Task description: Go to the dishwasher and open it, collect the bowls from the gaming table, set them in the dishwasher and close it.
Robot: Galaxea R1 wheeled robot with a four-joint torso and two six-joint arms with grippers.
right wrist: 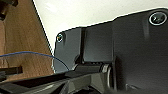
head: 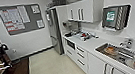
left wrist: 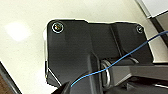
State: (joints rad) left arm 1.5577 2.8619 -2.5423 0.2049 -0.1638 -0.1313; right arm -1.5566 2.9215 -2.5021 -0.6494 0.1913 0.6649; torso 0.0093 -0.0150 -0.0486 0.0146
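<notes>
Kitchenette, early in task: robot faces counter [head: 89,46] w/ sink [head: 126,55]; dishwasher and bowls not identifiable, nothing collected yet. Gripper state: can't tell for either arm, so no gripper-relative placing possible.

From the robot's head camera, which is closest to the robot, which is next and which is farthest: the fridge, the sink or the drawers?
1. Sink: nearest, set in the counter at the right, with dishes in it.
2. Drawers: next, under the counter, farther along the same run.
3. Fridge: farthest, standing tall at the counter's far end.
</notes>
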